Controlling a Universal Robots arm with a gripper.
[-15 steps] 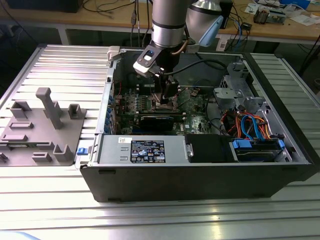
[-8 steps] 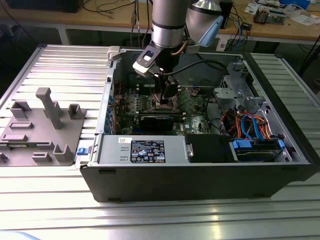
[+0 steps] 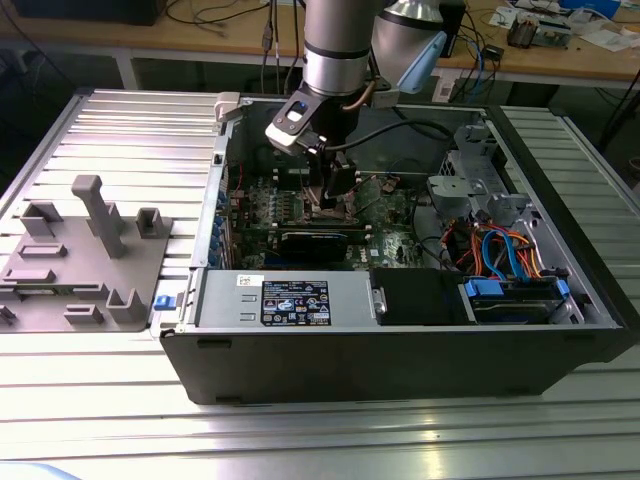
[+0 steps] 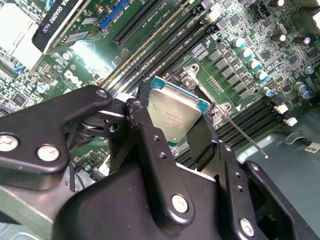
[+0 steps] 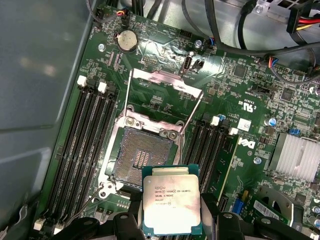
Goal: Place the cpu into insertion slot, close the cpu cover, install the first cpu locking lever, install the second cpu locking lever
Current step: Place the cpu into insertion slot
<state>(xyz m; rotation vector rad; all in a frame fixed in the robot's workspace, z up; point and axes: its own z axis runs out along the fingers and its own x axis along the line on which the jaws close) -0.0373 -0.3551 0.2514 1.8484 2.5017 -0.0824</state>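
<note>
Just off the insertion slot (image 5: 142, 152), the gripper (image 5: 172, 225) pinches the cpu (image 5: 171, 202) by two opposite edges, leaving its underside free (a snug grip); the cpu cover (image 5: 162, 85) lies flipped back, leaving that slot bare.

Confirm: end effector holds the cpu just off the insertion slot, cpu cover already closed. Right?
Not quite. The cpu cover is open, swung back off the insertion slot, whose contacts lie bare in the first wrist view. The rest holds: the end effector grips the cpu just off the slot.
</note>
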